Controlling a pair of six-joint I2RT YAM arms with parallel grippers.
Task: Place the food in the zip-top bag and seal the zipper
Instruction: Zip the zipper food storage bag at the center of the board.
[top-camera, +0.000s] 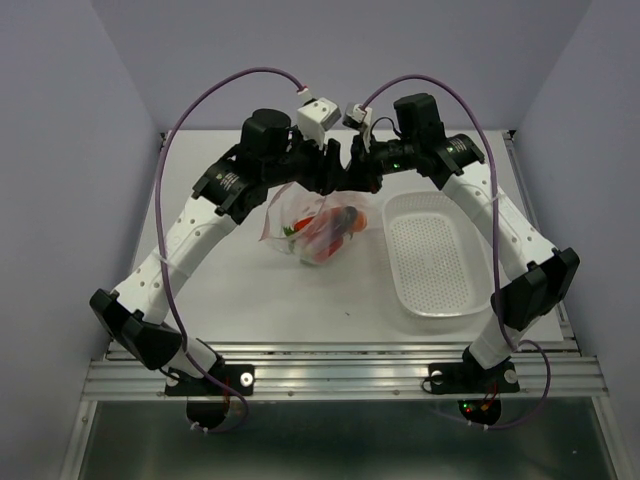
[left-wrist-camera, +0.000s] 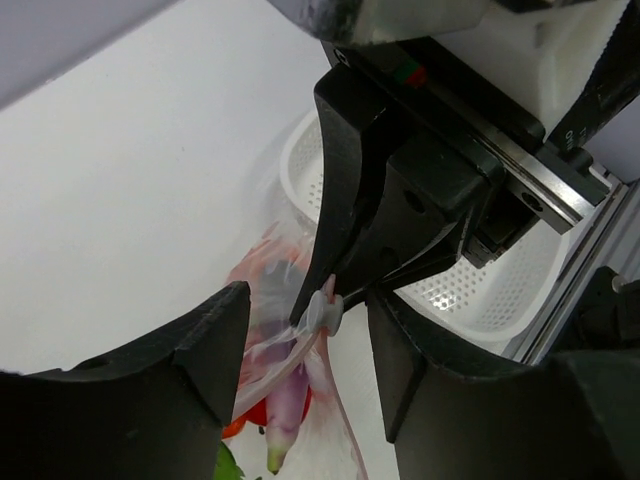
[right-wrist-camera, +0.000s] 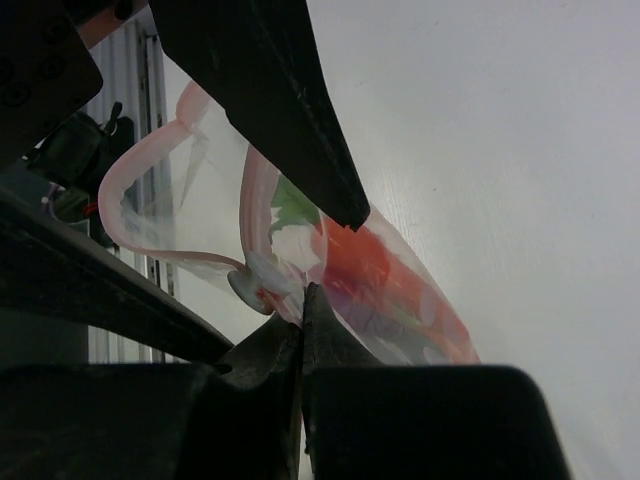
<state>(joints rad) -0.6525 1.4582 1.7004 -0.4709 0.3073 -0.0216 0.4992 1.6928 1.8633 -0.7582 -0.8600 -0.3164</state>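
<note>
The clear zip-top bag (top-camera: 300, 215) hangs between both grippers at the middle of the table, partly lifted. The food (top-camera: 325, 232) is inside it: a purple eggplant (left-wrist-camera: 288, 400), red and orange pieces (right-wrist-camera: 365, 265) and a green leaf (right-wrist-camera: 293, 205). My right gripper (right-wrist-camera: 302, 297) is shut on the bag's top edge, right beside the pale slider (right-wrist-camera: 250, 285) of the pink zipper (right-wrist-camera: 112, 205). The zipper curls open in a loop beyond the slider. My left gripper (left-wrist-camera: 308, 305) is open, one finger on each side of the slider (left-wrist-camera: 325, 313), neither touching it.
A white perforated basket (top-camera: 430, 300) stands on the table to the right of the bag, close under the right arm. The aluminium rail with both arm bases (top-camera: 340, 375) runs along the near edge. Grey walls close in on both sides.
</note>
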